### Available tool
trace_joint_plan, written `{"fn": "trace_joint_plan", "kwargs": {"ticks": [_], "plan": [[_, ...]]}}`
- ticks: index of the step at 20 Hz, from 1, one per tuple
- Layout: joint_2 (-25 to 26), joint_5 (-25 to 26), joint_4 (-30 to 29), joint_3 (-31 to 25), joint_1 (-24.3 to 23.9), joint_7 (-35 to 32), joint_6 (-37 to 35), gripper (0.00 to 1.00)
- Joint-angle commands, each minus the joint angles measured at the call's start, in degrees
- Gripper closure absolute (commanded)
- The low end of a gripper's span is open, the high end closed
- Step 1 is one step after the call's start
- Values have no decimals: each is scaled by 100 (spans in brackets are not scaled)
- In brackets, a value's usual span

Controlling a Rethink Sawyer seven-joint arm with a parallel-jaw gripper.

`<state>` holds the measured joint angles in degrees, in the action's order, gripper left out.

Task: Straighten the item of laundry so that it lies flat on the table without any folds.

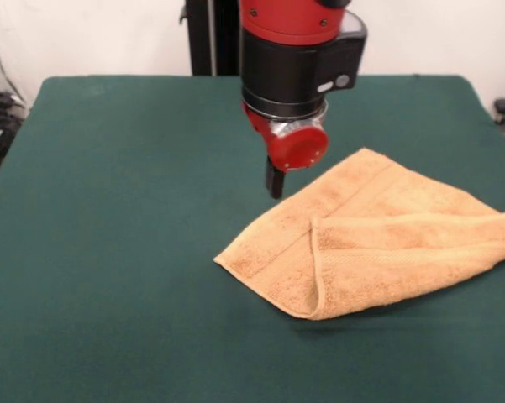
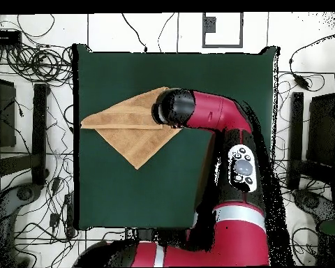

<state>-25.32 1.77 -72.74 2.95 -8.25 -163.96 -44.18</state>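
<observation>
You've got the claw (image 1: 274,183) hanging just over the towel (image 1: 378,239)'s far edge; can't tell if it's apart or together. Towel's folded over on the table (image 1: 109,252), spreading toward the camera. No readable label showing.

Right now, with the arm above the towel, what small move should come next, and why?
Probably move the end effector right, across the towel toward the folded flap, and grip there. The towel is not flat: a flap is doubled over the near part, with a fold ridge across it. Can't tell if the end effector is open or closed.
</observation>
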Motion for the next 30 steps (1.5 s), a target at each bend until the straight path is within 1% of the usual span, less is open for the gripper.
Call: {"fn": "trace_joint_plan", "kwargs": {"ticks": [1, 10, 13, 17, 20, 26, 30], "plan": [[417, -207, -390, -404, 378, -459, 46, 100], [484, -280, -456, -208, 614, -781, 199, 100], [536, -324, -490, -182, 666, -884, 381, 100], [606, -333, -468, -154, 709, -920, 566, 100], [637, -329, -439, -94, 721, -896, 562, 100], [536, -310, -613, -30, 759, -852, 570, 100], [472, -271, -832, -13, 797, -849, 751, 100]]}}
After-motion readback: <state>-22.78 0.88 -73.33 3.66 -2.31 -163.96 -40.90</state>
